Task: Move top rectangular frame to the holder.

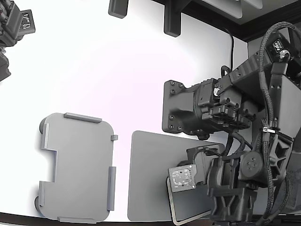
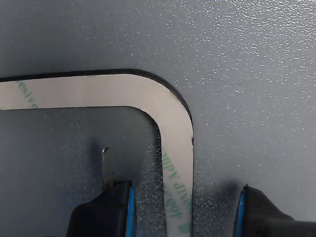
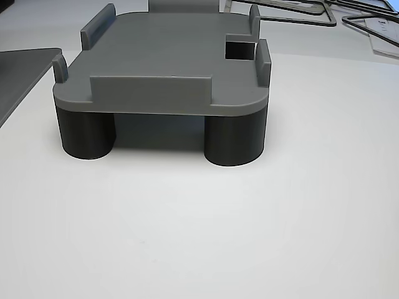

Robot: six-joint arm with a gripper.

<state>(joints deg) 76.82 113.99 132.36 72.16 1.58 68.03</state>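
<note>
The rectangular frame (image 2: 175,128) is a thin cream strip with green print. It lies flat on the dark grey mat (image 2: 247,74). In the wrist view one rounded corner shows. My gripper (image 2: 182,192) is open and low over the mat. Its blue-padded fingers (image 2: 118,207) stand either side of the frame's side strip without touching it. In the exterior view the frame (image 1: 171,203) shows as a thin outline under my wrist (image 1: 183,180). The holder (image 1: 75,167) is a light grey tray with edge tabs at the exterior view's left. It is empty in the other view too (image 3: 168,56).
The dark mat (image 1: 150,183) lies between the holder and my arm's base (image 1: 188,108). A second arm's head (image 1: 14,28) is at the exterior view's top left. Two dark posts (image 1: 171,21) stand at the far edge. More frames (image 3: 299,12) lie behind the holder.
</note>
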